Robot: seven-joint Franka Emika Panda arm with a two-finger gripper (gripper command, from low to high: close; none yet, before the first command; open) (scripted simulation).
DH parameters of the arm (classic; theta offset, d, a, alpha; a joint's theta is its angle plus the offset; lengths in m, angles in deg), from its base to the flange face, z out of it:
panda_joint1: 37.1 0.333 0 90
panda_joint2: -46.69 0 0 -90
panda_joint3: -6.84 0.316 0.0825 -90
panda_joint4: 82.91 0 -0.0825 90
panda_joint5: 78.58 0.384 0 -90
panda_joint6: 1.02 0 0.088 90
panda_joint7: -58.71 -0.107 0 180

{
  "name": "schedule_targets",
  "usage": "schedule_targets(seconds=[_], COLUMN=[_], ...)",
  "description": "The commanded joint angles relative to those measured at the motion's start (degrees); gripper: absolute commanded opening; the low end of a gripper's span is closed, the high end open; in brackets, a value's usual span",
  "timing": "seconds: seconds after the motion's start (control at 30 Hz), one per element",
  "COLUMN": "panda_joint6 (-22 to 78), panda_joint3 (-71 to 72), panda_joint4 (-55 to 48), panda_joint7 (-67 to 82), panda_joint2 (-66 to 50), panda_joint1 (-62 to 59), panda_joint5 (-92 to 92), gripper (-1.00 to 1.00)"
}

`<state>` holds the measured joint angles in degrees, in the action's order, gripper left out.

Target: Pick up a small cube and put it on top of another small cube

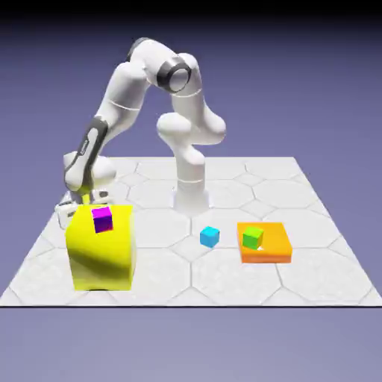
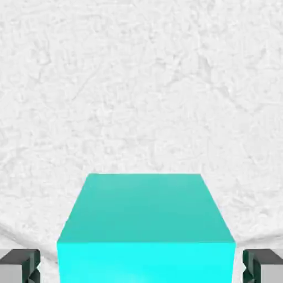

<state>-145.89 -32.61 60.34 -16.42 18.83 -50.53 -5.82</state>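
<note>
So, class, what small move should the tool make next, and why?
Probably close the tool a little further, before any lift: in the hand view the teal cube sits between the two fingertips, yet a strip of pale table still shows on each side of it.

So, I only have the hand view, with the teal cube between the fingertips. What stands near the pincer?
Observer: A big yellow block; in the exterior view it partly hides the pincer.
Operator: Anything on that block?
Observer: Yes, a small purple cube sits on top.
Operator: And other small cubes?
Observer: A sky-blue one on the table, and a green one on an orange slab.
</note>
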Motion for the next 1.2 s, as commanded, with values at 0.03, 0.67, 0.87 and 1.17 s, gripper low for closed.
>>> schedule_targets(seconds=[0.03, 0.67, 0.87, 1.17], panda_joint6=[-0.01, 21.47, 35.25, 42.13], panda_joint3=[-3.24, 4.78, 16.99, 27.73], panda_joint4=[1.26, -19.97, -30.21, -32.30], panda_joint7=[-3.39, -8.06, -3.98, 0.06], panda_joint2=[3.50, 20.26, 21.99, 22.08], panda_joint1=[2.01, -1.75, -5.25, -6.47], panda_joint5=[-5.02, -43.04, -54.74, -62.37], gripper=[-1.00, -1.00, -1.00, -1.00])
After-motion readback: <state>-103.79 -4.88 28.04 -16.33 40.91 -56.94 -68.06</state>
